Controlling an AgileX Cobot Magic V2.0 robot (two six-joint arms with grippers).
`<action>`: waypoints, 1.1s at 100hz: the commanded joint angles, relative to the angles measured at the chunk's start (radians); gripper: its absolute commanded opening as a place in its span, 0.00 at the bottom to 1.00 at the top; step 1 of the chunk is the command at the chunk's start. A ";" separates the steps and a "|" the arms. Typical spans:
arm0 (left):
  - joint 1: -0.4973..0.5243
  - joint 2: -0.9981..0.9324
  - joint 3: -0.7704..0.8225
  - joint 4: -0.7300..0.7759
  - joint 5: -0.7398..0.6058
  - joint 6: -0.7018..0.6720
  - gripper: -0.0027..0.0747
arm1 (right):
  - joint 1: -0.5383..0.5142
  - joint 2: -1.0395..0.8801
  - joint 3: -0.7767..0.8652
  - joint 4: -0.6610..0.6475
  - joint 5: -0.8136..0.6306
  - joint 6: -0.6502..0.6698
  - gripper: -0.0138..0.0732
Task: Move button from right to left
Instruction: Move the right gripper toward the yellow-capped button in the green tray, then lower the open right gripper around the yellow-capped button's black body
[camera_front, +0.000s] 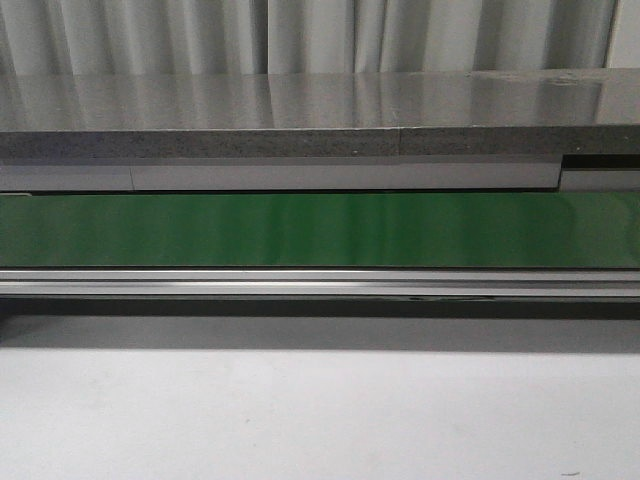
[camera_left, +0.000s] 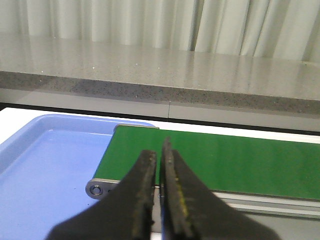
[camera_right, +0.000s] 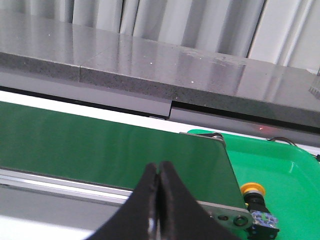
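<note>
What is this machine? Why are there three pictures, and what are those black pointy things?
It is a robot with two arms. One picture looks forward over a white table at a green conveyor belt. The other two come from little cameras on each wrist. The black pointy things are the fingers of the left gripper and the right gripper. Both are closed and hold nothing. By the belt's left end sits a blue tray. By the right end sits a green tray, with the button in it: a yellow cap on a black body. The robot should move it to the left side.
</note>
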 joint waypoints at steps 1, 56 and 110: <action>-0.008 -0.037 0.041 -0.008 -0.078 -0.011 0.04 | 0.000 -0.008 -0.080 0.040 -0.051 -0.010 0.08; -0.008 -0.037 0.041 -0.008 -0.078 -0.011 0.04 | 0.000 0.423 -0.696 0.047 0.664 0.109 0.08; -0.008 -0.037 0.041 -0.008 -0.078 -0.011 0.04 | 0.000 0.791 -0.837 0.061 0.827 0.109 0.08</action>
